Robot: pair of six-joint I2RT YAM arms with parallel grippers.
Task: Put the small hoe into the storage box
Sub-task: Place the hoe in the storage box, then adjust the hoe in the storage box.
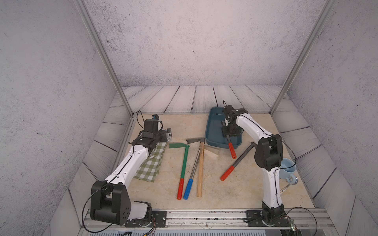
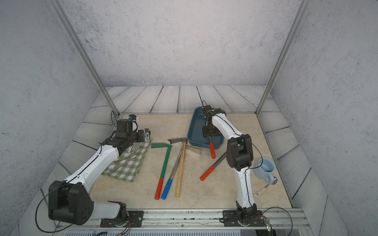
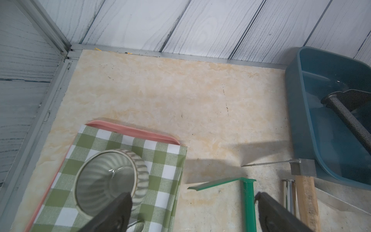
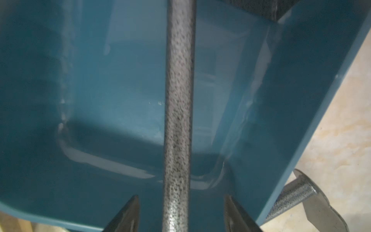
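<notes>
Right wrist: hoe (image 4: 178, 100) within gripper (image 4: 181, 195) (untouched)

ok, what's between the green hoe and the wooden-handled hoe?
A chrome-shafted tool with a blue grip, lying alongside both; shows in both top views.

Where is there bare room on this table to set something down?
Bare: the far stretch between the green checked cloth and the teal plastic storage box; also the near strip between the wooden-handled hoe and the right arm's base. Crowded: mid-table, around the green-handled hoe and blue-gripped metal tool.
</notes>
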